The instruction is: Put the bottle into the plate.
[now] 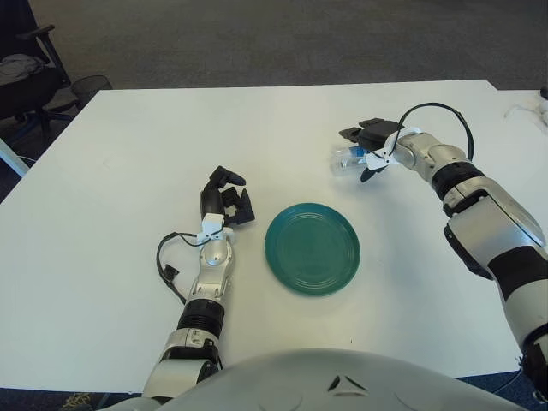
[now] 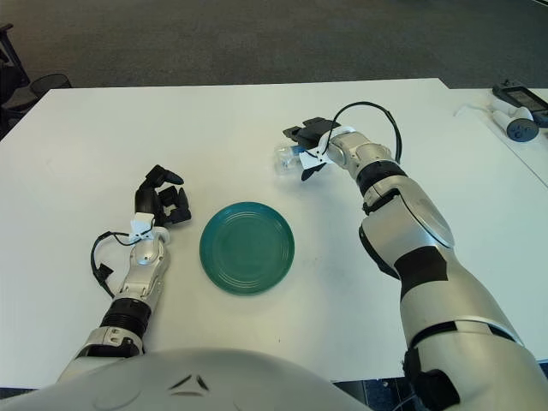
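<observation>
Bottle point(image 1: 350, 157) lies within your open right robot hand point(image 1: 370, 145); gripping it and carrying it to the plate point(image 1: 312, 248) remain.

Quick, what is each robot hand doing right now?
Left hand: curled shut, holding nothing, beside the plate.
Right hand: open around the bottle.

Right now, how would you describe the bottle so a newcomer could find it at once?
On the white table, look beyond the green plate toward the far right. The bottle lies on its side there, inside the right robot hand. It is small and clear with a blue label, the only see-through item.
</observation>
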